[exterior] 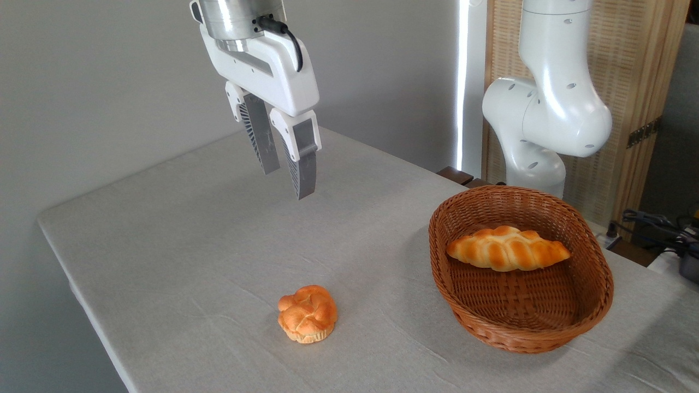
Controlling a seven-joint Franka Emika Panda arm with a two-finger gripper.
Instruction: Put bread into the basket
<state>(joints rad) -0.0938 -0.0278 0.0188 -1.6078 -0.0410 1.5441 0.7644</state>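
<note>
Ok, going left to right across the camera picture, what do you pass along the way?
gripper, raised over the table with its jaws fully open and nothing between them → small round bun on the cloth → braided bread lying inside the wicker basket

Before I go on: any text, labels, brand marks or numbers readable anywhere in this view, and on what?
None readable.
Gripper: no lettering shows.
Arm: plain white, no mark visible.
Basket, bread, bun, table: no text.
</note>
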